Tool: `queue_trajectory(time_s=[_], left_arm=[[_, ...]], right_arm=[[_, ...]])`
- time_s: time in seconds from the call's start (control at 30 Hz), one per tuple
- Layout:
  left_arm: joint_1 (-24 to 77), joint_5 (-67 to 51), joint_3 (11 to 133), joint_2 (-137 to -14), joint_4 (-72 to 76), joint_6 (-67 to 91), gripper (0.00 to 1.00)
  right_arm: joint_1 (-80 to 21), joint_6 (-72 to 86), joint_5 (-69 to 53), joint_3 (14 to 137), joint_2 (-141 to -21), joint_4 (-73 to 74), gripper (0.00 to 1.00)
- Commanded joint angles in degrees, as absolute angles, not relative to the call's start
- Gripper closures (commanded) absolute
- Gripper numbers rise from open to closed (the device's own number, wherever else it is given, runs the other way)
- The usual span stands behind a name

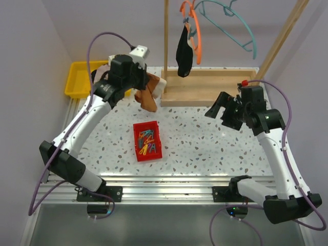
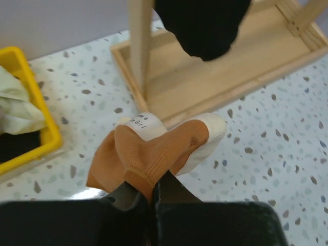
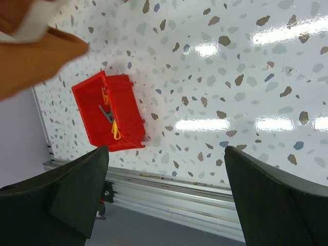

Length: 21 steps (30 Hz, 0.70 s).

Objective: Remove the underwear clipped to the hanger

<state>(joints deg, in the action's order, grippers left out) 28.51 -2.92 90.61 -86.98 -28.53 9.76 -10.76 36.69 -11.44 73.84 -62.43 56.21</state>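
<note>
Top external view: the left gripper (image 1: 139, 88) is pinched shut on the rust-brown underwear (image 1: 149, 96) just beside the front left corner of the wooden rack (image 1: 205, 87). The black underwear (image 1: 184, 51) hangs clipped to the orange hanger (image 1: 197, 38) above the rack.

Only the left wrist view shows writing. A white label (image 2: 143, 123) on the rust-brown underwear, which has a cream band, reads in part "Girl"; the rest is too small to read. That view also shows pale cloth (image 2: 18, 107) in the yellow bin (image 2: 43, 136). The right gripper (image 1: 218, 110) hovers over the speckled table (image 1: 205, 138) with its fingers spread wide and nothing between them. Its wrist view looks down on the red bin (image 3: 128, 97) of coloured clothespins (image 3: 108, 114). The teal hanger (image 1: 230, 23), seen only from above, hangs bare.
</note>
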Motion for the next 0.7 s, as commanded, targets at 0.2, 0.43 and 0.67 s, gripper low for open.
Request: queue_trajectory(time_s=[0.2,0.43,0.67], left_arm=[[1.44,5.89,117.03,-100.0,-27.51,17.89,1.0],[-4.39,8.34,117.68,-110.45,-8.11,22.24,1.0],[-7.12,5.64,115.31,-122.07,2.88,30.75,0.97]], right_arm=[[-10.72,29.71,-14.24,68.73,-56.61,59.24,0.02],[-10.72,28.48,-13.45,67.67,-54.41,64.85,0.02],[-10.72,29.1,-13.36,68.03,-54.14,66.09,0.02]])
